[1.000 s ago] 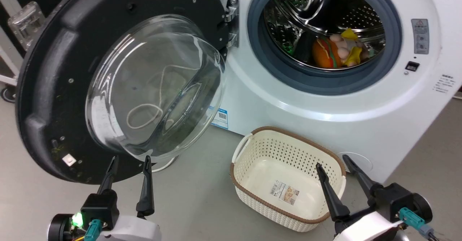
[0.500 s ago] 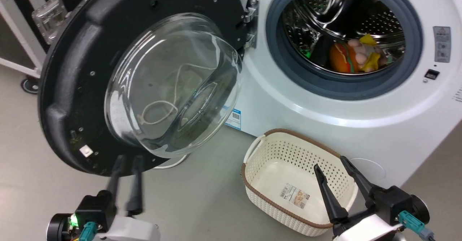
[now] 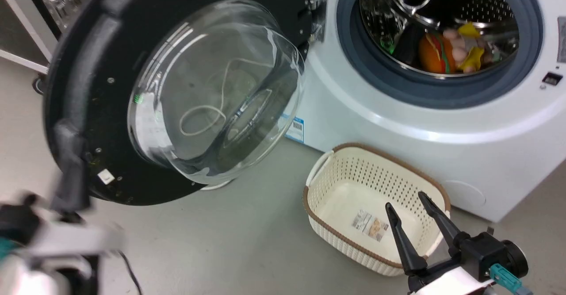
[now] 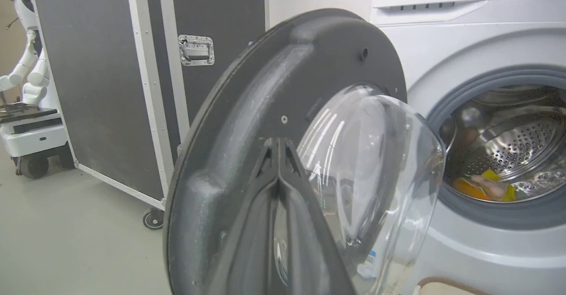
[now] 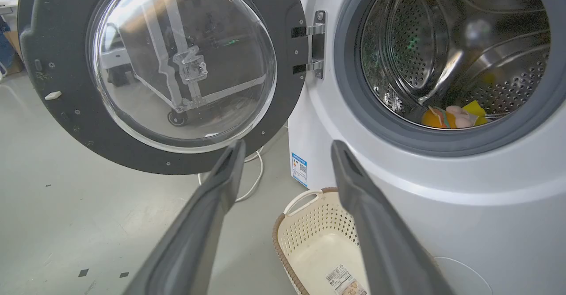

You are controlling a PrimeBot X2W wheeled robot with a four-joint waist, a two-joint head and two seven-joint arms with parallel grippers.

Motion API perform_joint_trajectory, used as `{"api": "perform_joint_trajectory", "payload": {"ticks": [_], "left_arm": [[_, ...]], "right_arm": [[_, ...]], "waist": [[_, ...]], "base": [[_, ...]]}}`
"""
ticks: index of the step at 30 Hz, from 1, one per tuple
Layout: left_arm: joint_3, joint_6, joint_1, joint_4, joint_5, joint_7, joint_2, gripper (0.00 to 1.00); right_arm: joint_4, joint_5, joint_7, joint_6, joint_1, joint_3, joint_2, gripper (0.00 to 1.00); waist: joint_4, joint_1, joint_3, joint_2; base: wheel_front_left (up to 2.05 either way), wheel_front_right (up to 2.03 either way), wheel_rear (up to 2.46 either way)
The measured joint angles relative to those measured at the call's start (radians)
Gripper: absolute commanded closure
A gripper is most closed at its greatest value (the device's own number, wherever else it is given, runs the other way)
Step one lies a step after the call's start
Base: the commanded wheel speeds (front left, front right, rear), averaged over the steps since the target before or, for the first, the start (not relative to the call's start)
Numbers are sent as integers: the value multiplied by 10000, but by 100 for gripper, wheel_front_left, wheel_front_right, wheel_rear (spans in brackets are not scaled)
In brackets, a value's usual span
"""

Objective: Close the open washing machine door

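Hanging wide open on its hinge point(image 5: 315, 43), the door point(image 3: 95, 56) stands left of the washing machine point(image 3: 398, 127) and its mouth. Stiff black rim point(image 4: 230, 122), bulging glass point(image 3: 212, 96): likely heavy, should swing freely, glass slick and breakable. Best pushed on the rim's outer edge, far from the hinge. Left pincer point(image 4: 278, 144) pressed tip to tip, empty, in front of the rim; contact unclear. Right pincer point(image 3: 405, 199) spread wide, empty, above the basket point(image 3: 336, 153).

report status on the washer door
Left gripper shut, tips at the washing machine door rim. Right gripper open, above the basket. Door wide open. Basket on floor below the drum opening, likely under the door's sweep.
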Motion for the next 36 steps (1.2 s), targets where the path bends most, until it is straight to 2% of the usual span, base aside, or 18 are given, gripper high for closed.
{"api": "perform_joint_trajectory", "payload": {"ticks": [4,8,15,17,20,21,27,31,36], "left_arm": [[754,-63,-1137,163,-1430,673,593,100],[1570,-50,-2485,1114,-2834,1551,1250,100],[2874,863,-4376,3597,-5227,3718,2059,100],[3204,1193,-4763,4163,-6032,4541,2125,100],[3430,1463,-5123,4752,-7267,6167,2148,100],[3484,1513,-5156,4830,-8178,7534,2148,100],[3651,1360,-4855,4186,-9628,9451,2069,100],[3795,1141,-4307,3461,-11020,10964,1582,100],[3701,1241,-3162,2290,-12466,12596,596,100]], "right_arm": [[-2,-17,-86,0,-60,125,0,0],[4,-75,-173,0,-269,230,4,0],[33,-75,-305,0,-546,380,4,0],[63,-73,-366,0,-621,403,6,0],[94,-69,-424,0,-638,420,6,0],[155,-58,-510,0,-642,443,6,0],[207,21,-625,0,-656,468,6,0],[249,94,-725,0,-672,454,10,0],[316,115,-780,0,-655,460,13,0]], "waist": [[-116,0,264,0],[-241,0,521,0],[-461,0,921,0],[-511,0,1011,0],[-552,0,1109,0],[-541,0,1147,0],[-507,-1,1032,0],[-480,-2,837,0],[-519,-3,439,0]], "base": [[0,0,0],[0,0,0],[0,0,0],[0,0,0],[0,0,0],[0,0,0],[0,0,0],[0,0,0],[0,0,0]]}}
